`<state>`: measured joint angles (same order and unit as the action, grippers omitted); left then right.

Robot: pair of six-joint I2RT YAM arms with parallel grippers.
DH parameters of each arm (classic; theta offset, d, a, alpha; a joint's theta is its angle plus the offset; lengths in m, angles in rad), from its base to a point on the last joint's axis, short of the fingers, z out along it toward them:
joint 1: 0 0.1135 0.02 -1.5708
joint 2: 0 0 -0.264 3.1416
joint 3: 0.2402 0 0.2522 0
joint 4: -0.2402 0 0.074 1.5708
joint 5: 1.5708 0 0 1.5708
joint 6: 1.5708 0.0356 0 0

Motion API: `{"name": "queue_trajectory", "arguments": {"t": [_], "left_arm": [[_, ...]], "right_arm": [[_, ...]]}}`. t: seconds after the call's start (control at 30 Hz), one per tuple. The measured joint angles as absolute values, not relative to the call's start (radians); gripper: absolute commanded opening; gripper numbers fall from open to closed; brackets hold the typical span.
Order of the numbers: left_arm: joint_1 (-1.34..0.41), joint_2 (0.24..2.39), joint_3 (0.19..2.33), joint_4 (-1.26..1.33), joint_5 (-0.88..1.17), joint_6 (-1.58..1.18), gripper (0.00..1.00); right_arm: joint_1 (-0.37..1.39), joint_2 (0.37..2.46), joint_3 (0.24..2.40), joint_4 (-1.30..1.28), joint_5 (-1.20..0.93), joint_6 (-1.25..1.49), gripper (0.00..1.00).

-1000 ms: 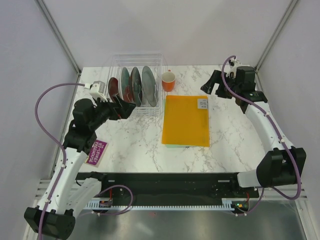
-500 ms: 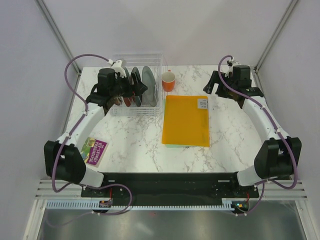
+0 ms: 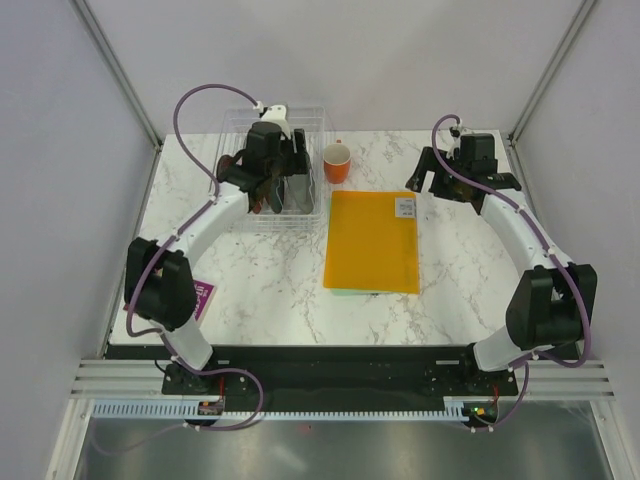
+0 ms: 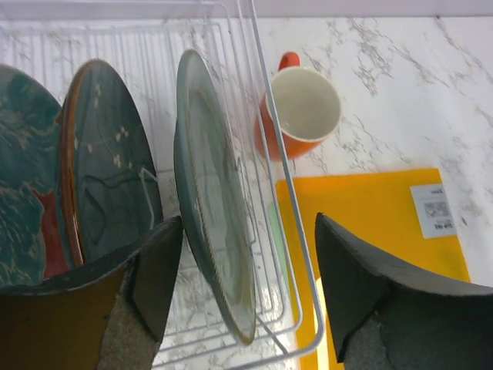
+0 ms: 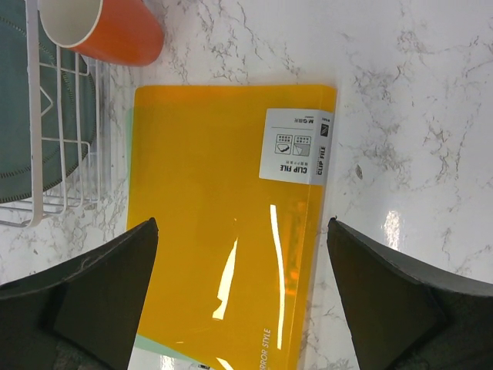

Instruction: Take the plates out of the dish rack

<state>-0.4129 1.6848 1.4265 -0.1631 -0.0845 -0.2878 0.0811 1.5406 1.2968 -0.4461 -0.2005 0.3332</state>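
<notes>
The plates stand on edge in the dish rack (image 3: 305, 116) at the far left of the marble table (image 3: 270, 280), side by side in its slots. The left wrist view shows three: a pale grey-green plate (image 4: 216, 208) nearest the rack's right wall, a dark teal one with an orange-red rim (image 4: 115, 185) next to it, and a red and teal patterned one (image 4: 23, 200) at the left edge. The rack is clear plastic with thin white wire dividers. The left gripper (image 4: 250, 254) hangs over its right end with the jaws apart; one finger (image 4: 154, 270) sits between the teal and the pale plate, and the other (image 4: 354, 270) is inside the rack's right wall, so only the pale plate lies between the jaws. Whether a finger touches the plate cannot be told. Just beside the rack on the right stands an orange cup (image 3: 337, 162), upright, white inside. In front of it lies a flat orange-yellow folder (image 3: 372, 240) with a white label (image 5: 296, 146) at its far right corner. The right gripper (image 5: 243, 239) hovers over the folder, jaws wide apart and holding nothing. A purple card (image 3: 203, 298) lies near the left arm
</notes>
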Motion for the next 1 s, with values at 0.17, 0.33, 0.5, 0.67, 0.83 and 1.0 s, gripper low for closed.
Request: {"name": "queue_trajectory", "arguments": {"t": [0.17,0.33,0.5,0.67,0.83,1.0], "left_arm": [[-0.458,1.774,1.507,-0.15,-0.262,-0.252,0.57],[-0.464,1.835,1.543,-0.15,-0.373,-0.244,0.31],[-0.462,1.886,1.579,-0.175,-0.446,-0.222,0.02],[-0.467,1.938,1.678,-0.257,-0.466,-0.214,0.02],[-0.472,1.958,1.738,-0.312,-0.467,-0.2,0.02],[-0.501,1.974,1.81,-0.381,-0.495,-0.144,0.02]], "right_arm": [[0.081,1.541,1.297,-0.455,-0.186,0.326,0.98],[0.081,1.541,1.297,-0.469,-0.178,0.319,0.98],[0.081,1.541,1.297,-0.474,-0.177,0.317,0.98],[0.081,1.541,1.297,-0.481,-0.177,0.317,0.98],[0.091,1.541,1.297,-0.485,-0.153,0.311,0.98],[0.139,1.541,1.299,-0.497,-0.05,0.283,0.98]]}}
